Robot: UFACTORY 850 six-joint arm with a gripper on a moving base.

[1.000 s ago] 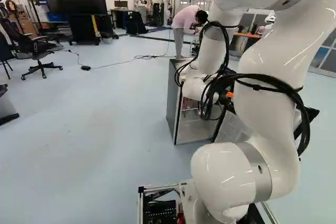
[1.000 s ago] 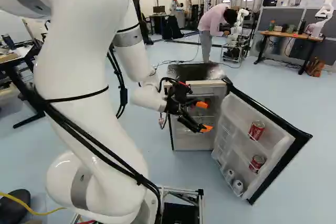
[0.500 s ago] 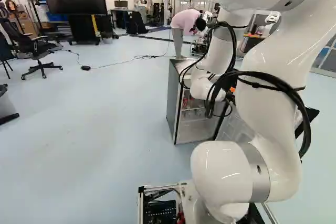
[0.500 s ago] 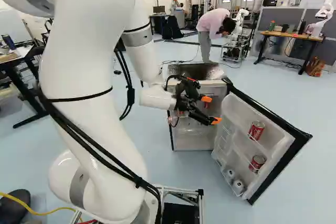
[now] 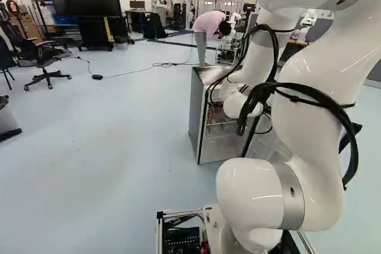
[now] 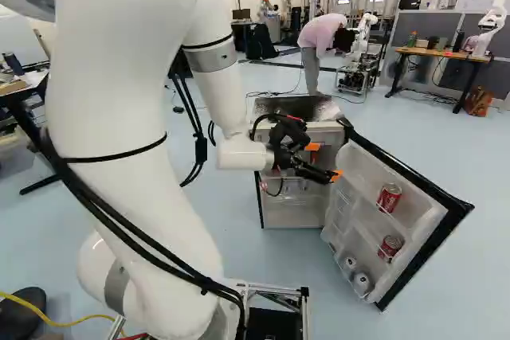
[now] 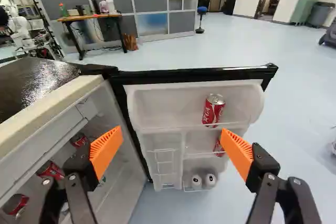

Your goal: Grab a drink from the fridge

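Observation:
In the right base view my gripper [image 6: 325, 162] hangs before the fridge opening, pointing toward the open door. The wrist view shows the gripper [image 7: 170, 150] open, nothing between its orange pads. Ahead of it is the fridge door [image 7: 157, 106], swung wide. A red can [image 7: 213, 109] stands on the door's upper shelf; another red can [image 7: 219, 148] below is partly hidden by a finger. Two pale can tops [image 7: 203, 180] show on the lowest shelf. Inside the fridge [image 7: 50, 111], beside and behind one finger, are several red cans [image 7: 51, 170].
The fridge's top [image 6: 296, 107] lies just behind the gripper. A person bends over beyond the fridge, with another robot [image 6: 365, 33] near them. A further robot stands at a wooden desk [image 6: 443, 54]. A black chair [image 5: 43, 57] stands at the left of the left base view.
In the right base view the gripper has moved rightward and slightly up, toward the door. The forearm has shifted right as well. Base, fridge and door cans have stayed in place.

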